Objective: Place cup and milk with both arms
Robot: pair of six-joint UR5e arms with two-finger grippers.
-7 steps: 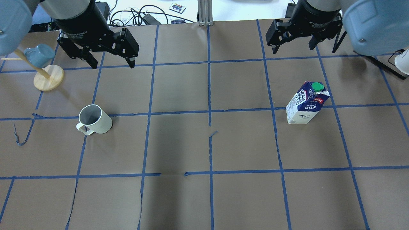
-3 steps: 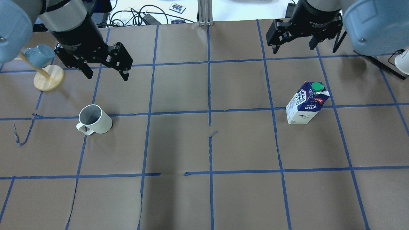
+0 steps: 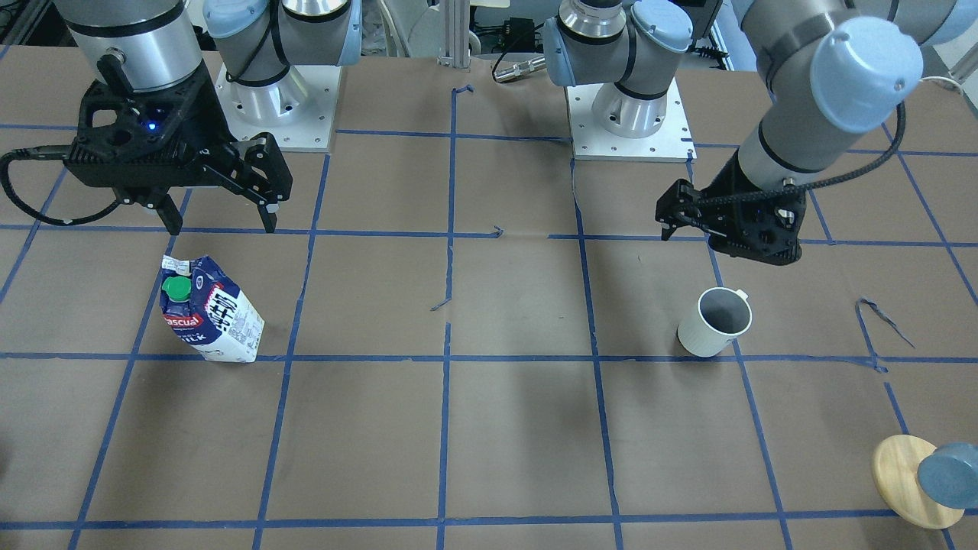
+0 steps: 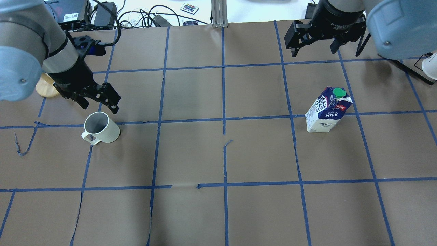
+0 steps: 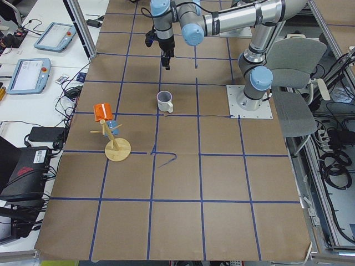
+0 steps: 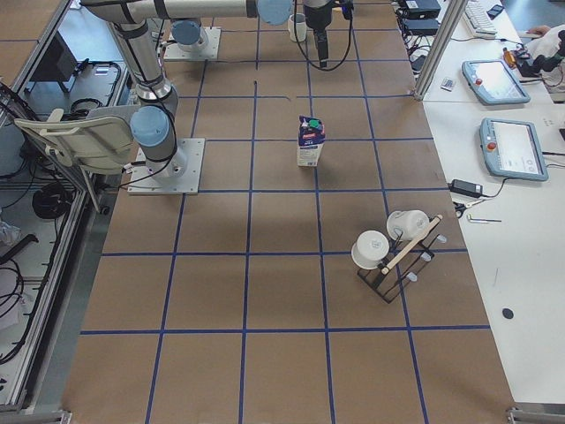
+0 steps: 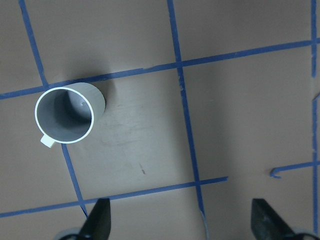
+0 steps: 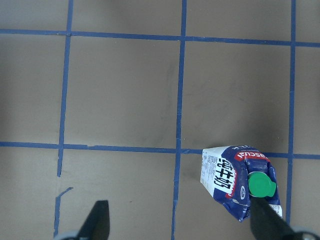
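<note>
The white ribbed cup (image 4: 100, 128) stands upright on the brown paper at the table's left, handle pointing left and toward the robot; it also shows in the front view (image 3: 714, 321) and the left wrist view (image 7: 65, 116). My left gripper (image 4: 99, 107) is open and empty, just beyond the cup and above it, not touching. The blue and white milk carton (image 4: 326, 111) with its green cap stands upright at the right, also in the front view (image 3: 210, 317) and the right wrist view (image 8: 235, 177). My right gripper (image 4: 312, 51) is open and empty, high above the far side of the carton.
A wooden mug tree (image 3: 905, 477) with a blue mug stands at the far left, close behind my left arm. A black rack with white cups (image 6: 393, 252) stands at the far right. Cables and a remote (image 4: 189, 7) lie past the far edge.
My left arm has swung to the left and down, so its open gripper now sits just beyond the cup. The right arm, cup and milk have not moved.
</note>
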